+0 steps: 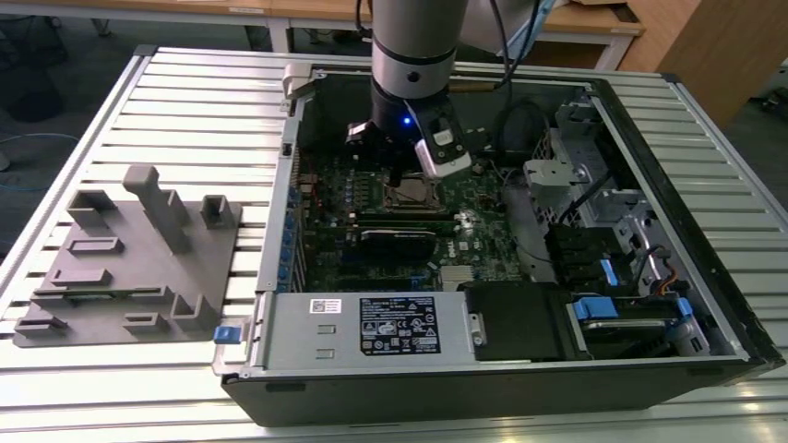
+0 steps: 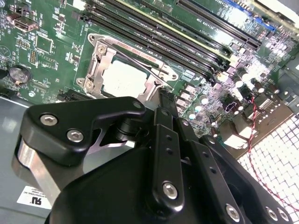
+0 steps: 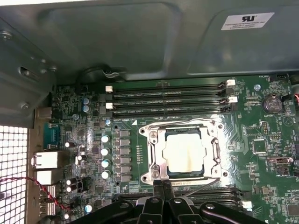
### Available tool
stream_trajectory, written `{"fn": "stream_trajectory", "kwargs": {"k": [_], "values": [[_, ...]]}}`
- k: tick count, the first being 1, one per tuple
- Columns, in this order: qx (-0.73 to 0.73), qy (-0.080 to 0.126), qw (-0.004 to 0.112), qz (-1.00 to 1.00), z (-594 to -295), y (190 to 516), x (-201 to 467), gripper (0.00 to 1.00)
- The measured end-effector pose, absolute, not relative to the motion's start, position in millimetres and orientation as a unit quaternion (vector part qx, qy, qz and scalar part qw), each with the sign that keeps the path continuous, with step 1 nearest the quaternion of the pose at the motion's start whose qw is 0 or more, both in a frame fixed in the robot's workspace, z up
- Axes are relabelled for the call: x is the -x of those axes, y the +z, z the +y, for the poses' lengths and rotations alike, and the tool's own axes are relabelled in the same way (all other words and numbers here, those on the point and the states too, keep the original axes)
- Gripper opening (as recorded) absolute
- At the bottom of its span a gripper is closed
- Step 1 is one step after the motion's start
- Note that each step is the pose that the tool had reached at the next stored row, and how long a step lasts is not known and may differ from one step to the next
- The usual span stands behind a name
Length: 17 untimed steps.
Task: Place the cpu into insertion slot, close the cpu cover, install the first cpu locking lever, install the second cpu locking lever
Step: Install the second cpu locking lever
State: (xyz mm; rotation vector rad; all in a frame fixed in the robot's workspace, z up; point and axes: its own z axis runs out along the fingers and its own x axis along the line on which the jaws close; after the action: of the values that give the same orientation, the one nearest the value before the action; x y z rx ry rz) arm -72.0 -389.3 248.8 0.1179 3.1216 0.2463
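Pincer narrow, holding nothing, fingertips pressed together just beside cpu cover, already down over seated cpu, likely for lever work.

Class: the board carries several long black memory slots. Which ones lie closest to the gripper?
The pair of memory slots on the gripper's side of the cpu cover; its fingertips sit near the middle of their length. The others lie beyond the socket, toward the case wall.

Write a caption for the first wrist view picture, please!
The gripper sits at the edge of the cpu cover, closed over the cpu.
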Motion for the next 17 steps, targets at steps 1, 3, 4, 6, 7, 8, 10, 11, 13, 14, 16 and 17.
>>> {"fn": "stream_trajectory", "kwargs": {"k": [1,3,4,6,7,8,10,11,13,14,16,17], "values": [[-0.038,0.079,0.004,0.996,-389.7,248.8,71.5,0.11],[-0.038,0.079,0.004,0.996,-390.7,248.8,70.7,0.11],[-0.038,0.079,0.004,0.996,-391.1,248.7,70.6,0.11],[-0.038,0.079,0.004,0.996,-391.2,248.7,70.6,0.11],[-0.038,0.079,0.004,0.996,-391.2,248.7,70.6,0.11],[-0.038,0.079,0.004,0.996,-391.3,248.7,70.6,0.11],[-0.038,0.079,0.004,0.996,-391.4,248.7,70.6,0.11],[-0.038,0.079,0.004,0.996,-391.4,248.7,70.6,0.11],[-0.038,0.079,0.004,0.996,-392.0,248.7,70.6,0.11],[-0.037,0.079,0.004,0.996,-392.6,248.7,70.6,0.11],[-0.038,0.079,0.004,0.996,-393.5,248.6,70.7,0.11],[-0.038,0.079,0.004,0.996,-393.6,248.6,70.7,0.11]]}}
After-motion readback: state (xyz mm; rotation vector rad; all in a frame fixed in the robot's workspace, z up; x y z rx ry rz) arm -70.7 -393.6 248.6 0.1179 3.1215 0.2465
